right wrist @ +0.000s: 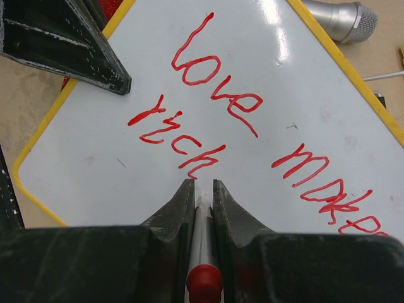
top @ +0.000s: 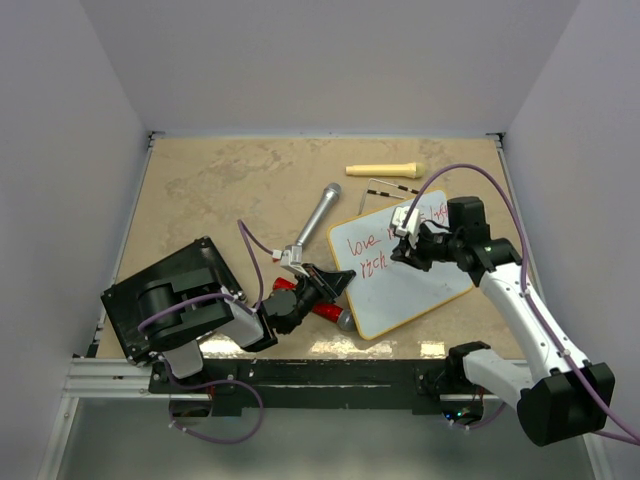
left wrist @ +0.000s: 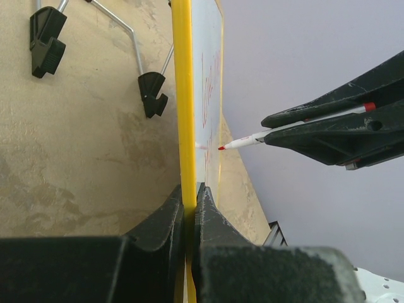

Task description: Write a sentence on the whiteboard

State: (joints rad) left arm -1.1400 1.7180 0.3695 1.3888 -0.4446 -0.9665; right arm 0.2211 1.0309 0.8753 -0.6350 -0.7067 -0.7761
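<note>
The whiteboard (top: 405, 295) lies tilted at the table's middle right, its thin frame looking yellow. The sentence (right wrist: 214, 82) in red reads "love make..." on one line and "rich" below it. My right gripper (right wrist: 202, 183) is shut on a red-capped marker (right wrist: 203, 252), whose tip (left wrist: 222, 147) sits at the board's surface just past the "h". My left gripper (left wrist: 189, 189) is shut on the whiteboard's frame edge (left wrist: 182, 95), holding the middle of its left side. The board's black wire feet (left wrist: 151, 95) show on its back side.
A silver microphone (top: 318, 220) lies left of the board, and a cream cone-shaped stick (top: 385, 169) lies behind it. A black flat box (top: 165, 300) sits at the near left. A red tool (top: 300, 295) lies under my left wrist. White walls enclose the table.
</note>
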